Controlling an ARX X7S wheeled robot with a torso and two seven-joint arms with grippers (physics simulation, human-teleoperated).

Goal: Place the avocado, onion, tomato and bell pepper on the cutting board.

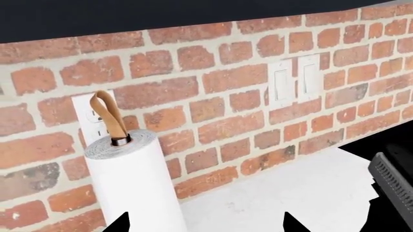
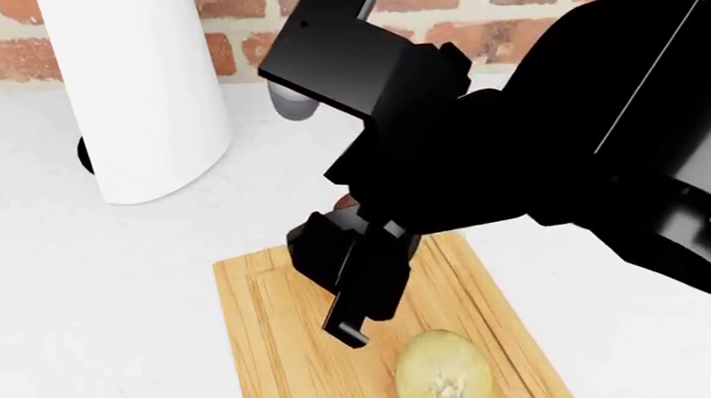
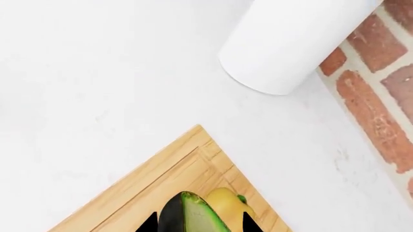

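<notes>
The right arm reaches down over the cutting board [image 2: 278,346], its pincer [image 3: 199,223] gripping the avocado [image 3: 190,215] just above the wood. Only the right wrist view reveals the bell pepper [image 3: 226,203] on the board behind it. The onion [image 2: 444,370] lies on the board's near part. The left pincer [image 1: 206,224] hangs spread wide, facing the paper towel roll [image 1: 132,183] and brick wall [image 1: 213,92].

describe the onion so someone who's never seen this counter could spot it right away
Start at the light wooden rectangular cutting board on the white counter, in front of the tall white paper towel roll. The pale yellow, egg-shaped onion lies on the board's near part. Its rooty tuft and dull skin distinguish it from the glossy yellow-orange bell pepper.
</notes>
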